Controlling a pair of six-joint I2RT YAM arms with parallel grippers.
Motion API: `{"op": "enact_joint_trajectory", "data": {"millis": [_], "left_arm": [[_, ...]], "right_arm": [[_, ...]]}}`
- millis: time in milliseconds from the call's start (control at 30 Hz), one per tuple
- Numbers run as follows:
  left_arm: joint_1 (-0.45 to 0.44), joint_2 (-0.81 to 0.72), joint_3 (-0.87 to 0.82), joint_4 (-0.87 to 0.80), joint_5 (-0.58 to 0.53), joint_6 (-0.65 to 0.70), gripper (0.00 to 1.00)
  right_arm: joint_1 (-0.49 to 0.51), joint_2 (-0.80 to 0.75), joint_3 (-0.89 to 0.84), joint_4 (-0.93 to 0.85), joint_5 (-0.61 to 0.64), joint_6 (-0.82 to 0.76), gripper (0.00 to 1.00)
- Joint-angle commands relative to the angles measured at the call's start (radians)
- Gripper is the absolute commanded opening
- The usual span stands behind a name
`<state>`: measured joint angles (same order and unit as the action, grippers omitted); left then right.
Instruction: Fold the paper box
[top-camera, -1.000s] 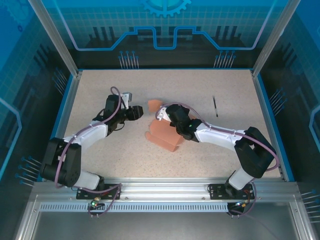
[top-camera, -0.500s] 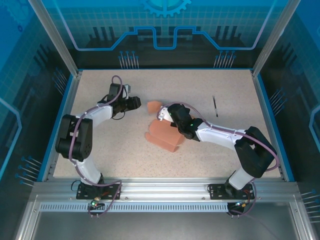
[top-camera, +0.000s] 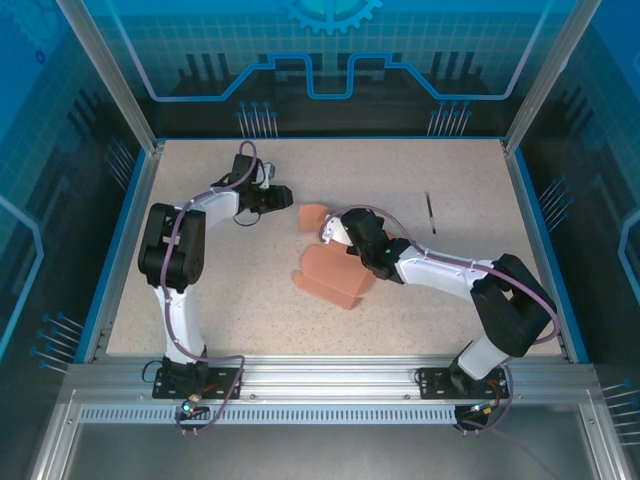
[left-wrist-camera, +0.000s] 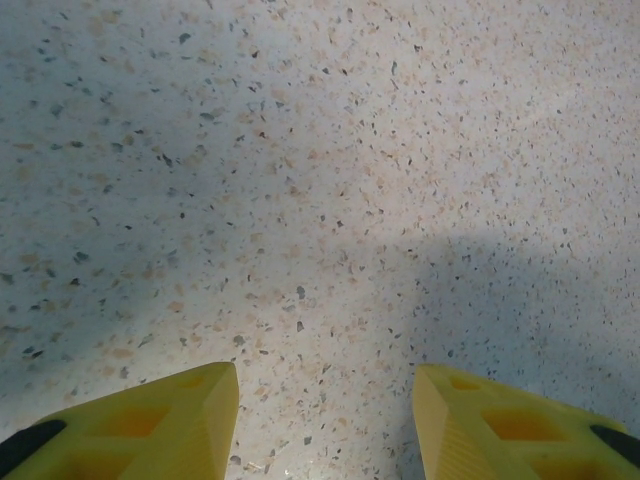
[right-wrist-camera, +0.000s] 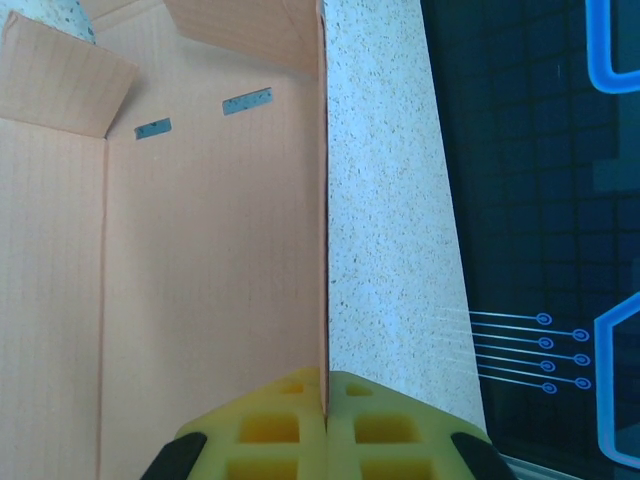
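Note:
The paper box (top-camera: 328, 277) is salmon-orange card lying partly folded at the middle of the table, with a rounded flap (top-camera: 312, 215) raised at its far end. In the right wrist view its panel (right-wrist-camera: 200, 260) stands on edge beside a broad part with two small slots. My right gripper (top-camera: 335, 233) (right-wrist-camera: 325, 380) is shut on that panel's thin edge. Left of the flap, a short gap away, my left gripper (top-camera: 281, 197) (left-wrist-camera: 325, 390) hovers open. Its yellow fingers (left-wrist-camera: 200, 400) stand apart over bare speckled table with nothing between them.
A thin dark stick (top-camera: 430, 212) lies at the back right of the speckled table (top-camera: 420, 170). Blue-edged walls (top-camera: 527, 215) close the table in on the left, right and back. The right arm's forearm (top-camera: 440, 270) stretches across the table's right half.
The left arm has swung toward the back, carrying its gripper farther back and a little right, near the raised flap. The right gripper keeps its hold; the box has barely shifted.

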<state>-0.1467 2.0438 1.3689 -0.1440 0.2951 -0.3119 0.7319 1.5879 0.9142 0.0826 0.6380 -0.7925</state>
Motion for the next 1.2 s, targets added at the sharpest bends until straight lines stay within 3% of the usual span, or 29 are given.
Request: {"op": "enact_joint_trajectory", "data": {"millis": [0, 300, 1167], "left_arm": [[-0.004, 0.019, 0.032, -0.040, 0.053, 0.023, 0.51], [-0.014, 0.020, 0.030, -0.039, 0.066, 0.030, 0.51], [-0.039, 0.021, 0.019, -0.050, 0.073, 0.054, 0.51]], "right_arm": [[0.000, -0.026, -0.025, 0.064, 0.008, -0.057, 0.00], [0.012, -0.012, -0.068, 0.127, 0.044, -0.129, 0.00], [0.037, -0.023, -0.078, 0.115, 0.060, -0.133, 0.00]]}}
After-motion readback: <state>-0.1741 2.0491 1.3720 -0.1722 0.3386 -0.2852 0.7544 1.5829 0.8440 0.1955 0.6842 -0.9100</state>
